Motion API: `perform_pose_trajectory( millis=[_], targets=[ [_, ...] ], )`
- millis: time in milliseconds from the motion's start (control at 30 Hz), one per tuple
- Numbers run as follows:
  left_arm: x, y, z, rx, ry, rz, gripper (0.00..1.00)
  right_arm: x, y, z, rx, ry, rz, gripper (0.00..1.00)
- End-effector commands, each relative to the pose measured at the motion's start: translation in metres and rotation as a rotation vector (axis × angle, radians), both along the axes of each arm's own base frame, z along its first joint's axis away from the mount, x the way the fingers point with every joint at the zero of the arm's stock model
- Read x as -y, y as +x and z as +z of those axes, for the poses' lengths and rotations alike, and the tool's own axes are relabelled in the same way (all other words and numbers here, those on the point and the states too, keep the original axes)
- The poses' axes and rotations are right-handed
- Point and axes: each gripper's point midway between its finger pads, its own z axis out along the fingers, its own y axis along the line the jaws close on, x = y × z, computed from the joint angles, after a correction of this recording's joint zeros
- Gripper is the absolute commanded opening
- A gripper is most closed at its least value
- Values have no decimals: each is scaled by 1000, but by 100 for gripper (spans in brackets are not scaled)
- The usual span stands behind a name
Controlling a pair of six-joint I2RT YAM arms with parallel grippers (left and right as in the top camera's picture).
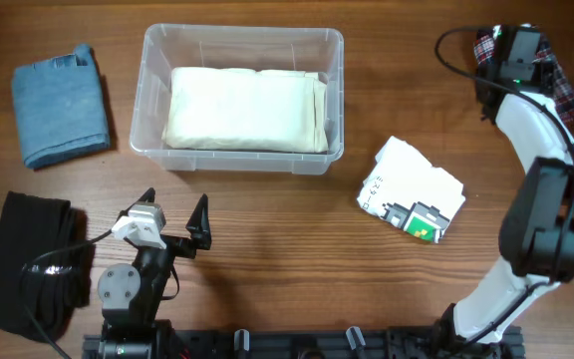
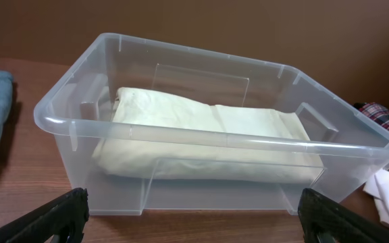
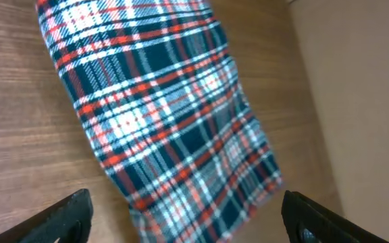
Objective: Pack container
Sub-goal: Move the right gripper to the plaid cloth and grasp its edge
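The clear plastic container (image 1: 157, 110) stands at the table's back centre and holds a folded cream cloth (image 1: 245, 110). In the left wrist view the container (image 2: 181, 189) fills the frame, with the cream cloth (image 2: 201, 135) inside. My left gripper (image 1: 175, 223) is open and empty, on the near side of the container (image 2: 191, 219). My right gripper (image 1: 511, 55) is open at the far right corner, above a plaid cloth (image 1: 566, 85). In the right wrist view the plaid cloth (image 3: 167, 115) lies between the open fingers (image 3: 188, 219), apart from them.
A folded blue denim cloth (image 1: 60, 105) lies at the back left. A black cloth (image 1: 28, 264) lies at the front left. A white printed cloth (image 1: 412, 189) lies right of the container. The table edge runs beside the plaid cloth (image 3: 329, 101).
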Motion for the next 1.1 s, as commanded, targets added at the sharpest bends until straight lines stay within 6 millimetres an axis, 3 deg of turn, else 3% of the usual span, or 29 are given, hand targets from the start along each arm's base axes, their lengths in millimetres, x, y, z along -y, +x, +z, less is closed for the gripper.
perform_pose_trajectory(
  millis=[0,300,833,900,967,1067],
  targets=[
    [0,0,-2,-8,-10,-3,100,7,5,-13,-7,26,25,93],
    [0,0,-2,-8,-10,-3,100,-1,17,-46,20,183,91,93],
    [0,0,-2,-8,-10,-3,100,13,20,-94,-63,95,113,91],
    [0,0,-2,-8,-10,-3,100,14,18,-98,-73,98,109,81],
    [0,0,-2,-8,-10,-3,100,14,16,-101,-85,103,107,61],
    [0,0,-2,-8,-10,-3,100,13,15,-102,-91,107,109,47]
  ],
)
